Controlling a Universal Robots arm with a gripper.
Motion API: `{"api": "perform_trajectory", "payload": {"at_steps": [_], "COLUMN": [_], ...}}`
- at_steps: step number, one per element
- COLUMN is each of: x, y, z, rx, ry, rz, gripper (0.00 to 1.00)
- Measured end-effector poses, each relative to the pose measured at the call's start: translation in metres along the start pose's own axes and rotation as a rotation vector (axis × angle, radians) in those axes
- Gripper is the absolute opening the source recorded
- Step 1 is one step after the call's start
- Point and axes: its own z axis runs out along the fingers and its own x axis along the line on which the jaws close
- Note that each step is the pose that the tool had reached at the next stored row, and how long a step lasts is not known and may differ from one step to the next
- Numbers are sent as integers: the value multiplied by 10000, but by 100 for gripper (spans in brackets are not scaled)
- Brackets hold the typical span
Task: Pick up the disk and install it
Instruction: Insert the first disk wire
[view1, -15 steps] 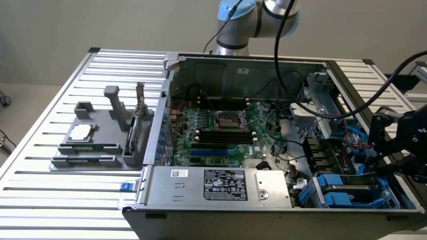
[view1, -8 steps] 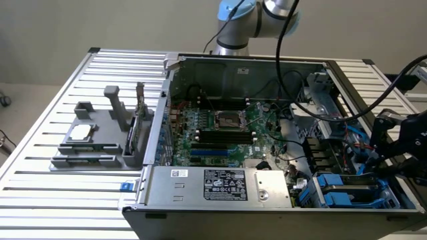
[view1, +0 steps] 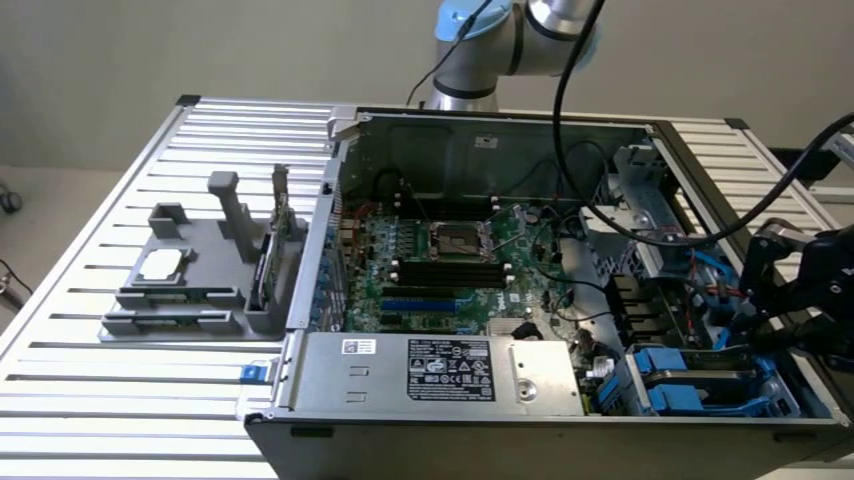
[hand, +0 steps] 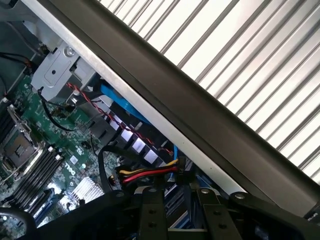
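The pincer (view1: 742, 338) hung over the blue-framed disk (view1: 705, 378) in a corner of the open computer case (view1: 441, 150); whether it gripped anything could not be told.

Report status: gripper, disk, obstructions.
Gripper low over drive-bay corner of open grey metal computer case. Silver-grey metal disk in blue plastic carrier sits in that bay, beneath gripper. Red, yellow and black cable bundle close alongside.

Case (view1: 534, 445) on table (view1: 80, 400) — fixture (view1: 187, 290) at exterior view's left; disk (view1: 705, 380) seemingly in bay, exterior view's right corner.
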Motion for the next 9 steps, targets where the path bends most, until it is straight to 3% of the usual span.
{"api": "perform_trajectory", "payload": {"at_steps": [4,9], "x": [0,-2], "y": [0,-2], "z": [0,7], "rx": [-66,-77], "ry": [78,91], "rz": [-6,-7], "gripper": [30,30]}}
